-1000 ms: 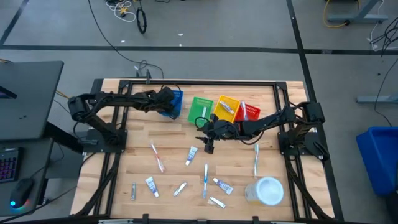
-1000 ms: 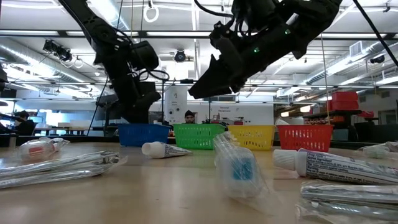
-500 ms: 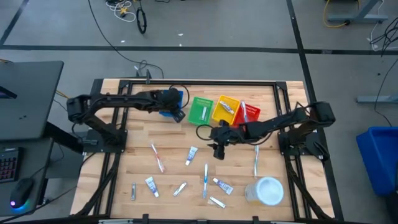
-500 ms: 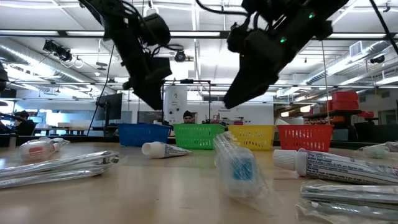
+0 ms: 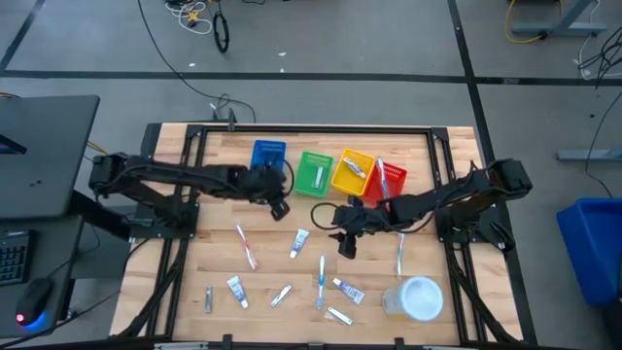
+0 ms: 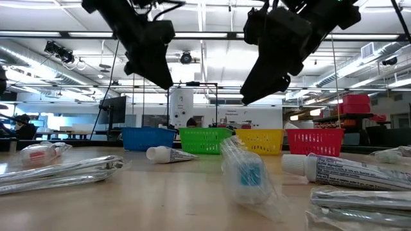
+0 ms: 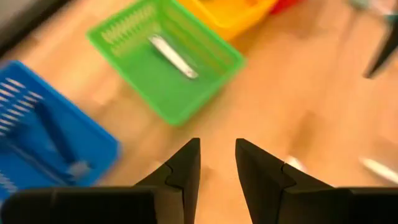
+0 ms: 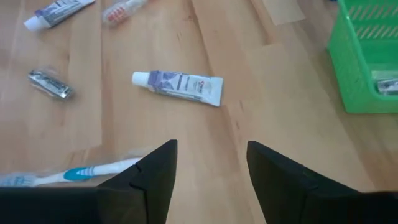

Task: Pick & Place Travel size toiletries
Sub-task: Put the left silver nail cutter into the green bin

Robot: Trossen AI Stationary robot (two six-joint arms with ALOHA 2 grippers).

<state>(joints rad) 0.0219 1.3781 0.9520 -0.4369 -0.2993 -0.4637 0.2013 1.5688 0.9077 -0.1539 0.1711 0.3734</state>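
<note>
Small toiletries lie scattered on the near half of the wooden table: a pink toothbrush (image 5: 245,245), a white tube (image 5: 298,243), a blue toothbrush (image 5: 321,280), and more tubes and a razor (image 5: 208,298). My left gripper (image 5: 277,206) hovers open and empty just near of the blue basket (image 5: 268,156). In its wrist view it points past the green basket (image 7: 168,62). My right gripper (image 5: 348,243) hangs open and empty above the table. A white tube (image 8: 180,86) and a blue toothbrush (image 8: 74,173) lie ahead of it.
Four baskets stand in a row at the far side: blue, green (image 5: 314,173), yellow (image 5: 352,171) and red (image 5: 389,177), some with items inside. A large round translucent container (image 5: 416,297) sits at the near right. A white toothbrush (image 5: 399,251) lies beside the right arm.
My left gripper has swung from over the blue basket toward the near edge and a little right, and now hangs over bare wood. My right gripper has moved toward the near edge and slightly right, toward the scattered toiletries. No item on the table has moved.
</note>
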